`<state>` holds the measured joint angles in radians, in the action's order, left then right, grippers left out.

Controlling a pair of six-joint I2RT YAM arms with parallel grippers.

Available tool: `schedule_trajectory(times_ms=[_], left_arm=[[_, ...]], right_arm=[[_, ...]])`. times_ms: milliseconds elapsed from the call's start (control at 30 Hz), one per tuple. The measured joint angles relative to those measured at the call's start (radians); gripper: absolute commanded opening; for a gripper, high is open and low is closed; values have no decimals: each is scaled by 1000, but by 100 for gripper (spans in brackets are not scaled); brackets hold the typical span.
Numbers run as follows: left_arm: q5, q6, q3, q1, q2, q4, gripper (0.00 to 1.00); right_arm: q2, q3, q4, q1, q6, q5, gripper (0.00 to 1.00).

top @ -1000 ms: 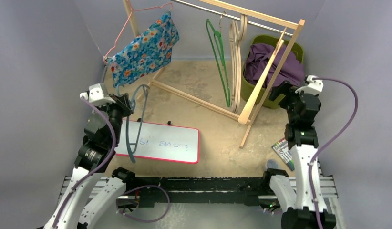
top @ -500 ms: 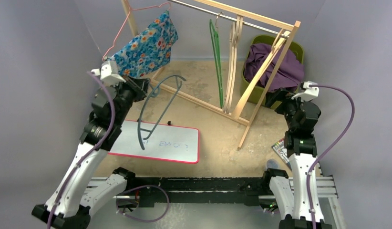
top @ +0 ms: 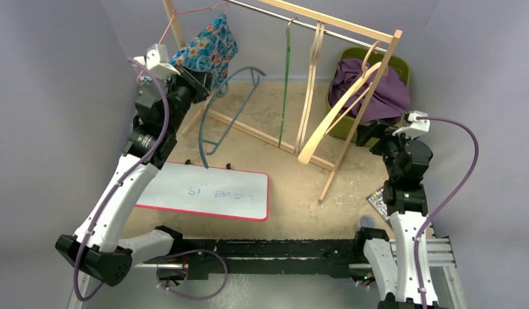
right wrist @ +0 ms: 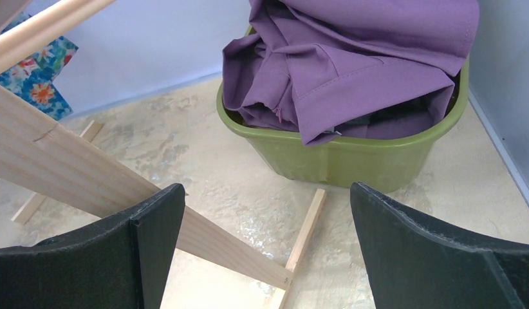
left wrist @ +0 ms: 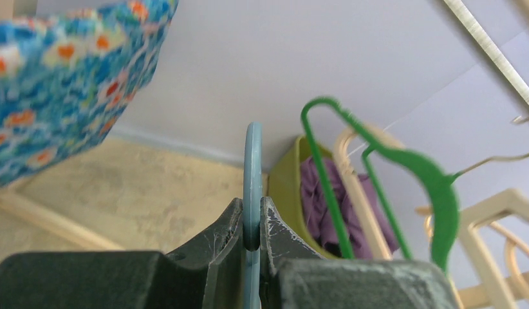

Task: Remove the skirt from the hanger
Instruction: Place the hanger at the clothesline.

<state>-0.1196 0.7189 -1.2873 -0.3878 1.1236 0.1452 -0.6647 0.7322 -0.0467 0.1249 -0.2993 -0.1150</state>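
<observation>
Blue hanger clamped in left claw, just beside skirt on rack. Risk: hanger's hook snags fabric and tips rack (right claw gapes, holding nothing).

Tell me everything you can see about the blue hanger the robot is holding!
The blue hanger is a dull grey-blue and thin, and it looks like plastic. It is bare, with no clothes on it. The left gripper is shut on it, pinching its narrow edge between both fingers. It hangs tilted in the air above the sandy floor, beside the flowery skirt and in front of the wooden rack. Its long curved arm droops down toward the robot. Nothing but the gripper clearly touches it.
</observation>
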Motion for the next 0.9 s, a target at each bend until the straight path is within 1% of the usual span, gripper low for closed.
schedule_trajectory(times_ms=[167, 400, 500, 900], left_arm=[[-23, -27, -102, 0, 66, -92, 0], [6, -20, -193, 0, 192, -208, 0], [18, -3, -227, 0, 237, -241, 0], [31, 90, -364, 0, 334, -376, 0]], right_arm=[[19, -6, -4, -1, -3, 19, 99], [86, -10, -1, -6, -6, 27, 99], [94, -10, 1, -7, -7, 27, 99], [90, -19, 0, -7, -8, 45, 99]])
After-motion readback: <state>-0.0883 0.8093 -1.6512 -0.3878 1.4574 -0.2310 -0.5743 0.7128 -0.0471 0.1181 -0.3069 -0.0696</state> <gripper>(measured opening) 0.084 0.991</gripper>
